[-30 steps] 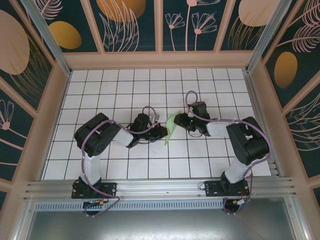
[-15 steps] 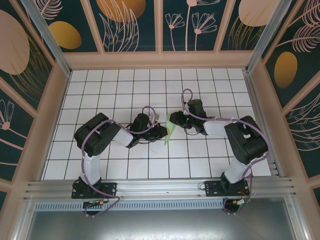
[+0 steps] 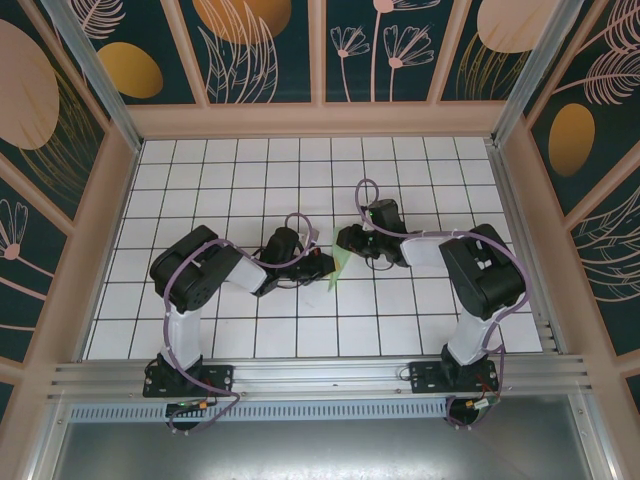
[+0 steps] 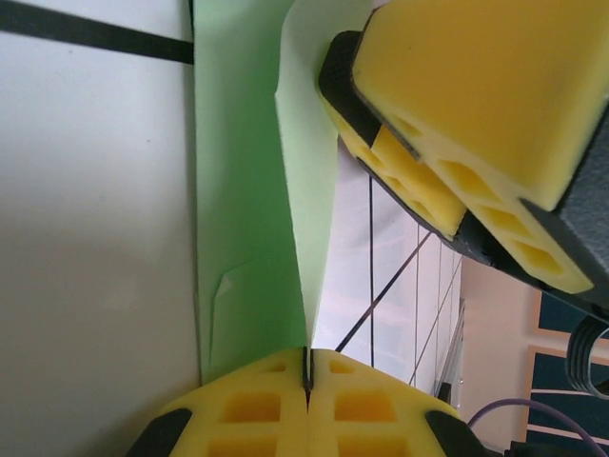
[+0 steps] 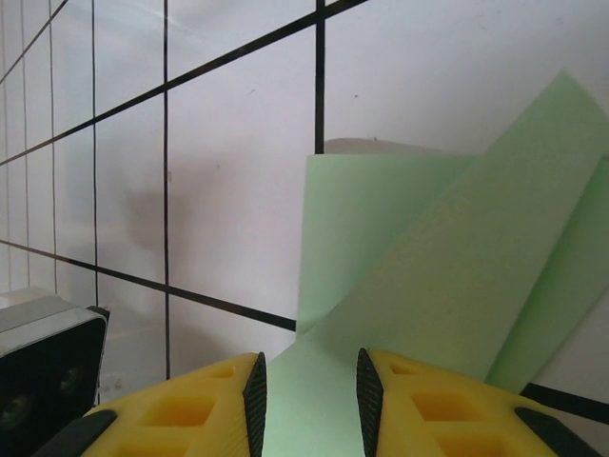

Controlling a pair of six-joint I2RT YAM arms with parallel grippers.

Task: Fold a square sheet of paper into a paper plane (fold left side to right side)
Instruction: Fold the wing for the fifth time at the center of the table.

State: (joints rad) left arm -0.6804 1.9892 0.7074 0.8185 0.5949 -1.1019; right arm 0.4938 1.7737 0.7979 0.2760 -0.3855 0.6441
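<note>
Reaching inward from both sides, arms meet near table (image 3: pixel 200 170) centre, forearms low, wrists facing each other. Left gripper (image 4: pixel 306 369): jaws clenched on raised flap of sheet of paper (image 4: pixel 243 190) (light green, partly folded, lying on tiles between both grippers). Right gripper (image 5: pixel 309 386): jaws slightly parted, straddling sheet's near edge, gap visible between yellow fingers (image 5: pixel 428 409), nothing pinched.
</note>
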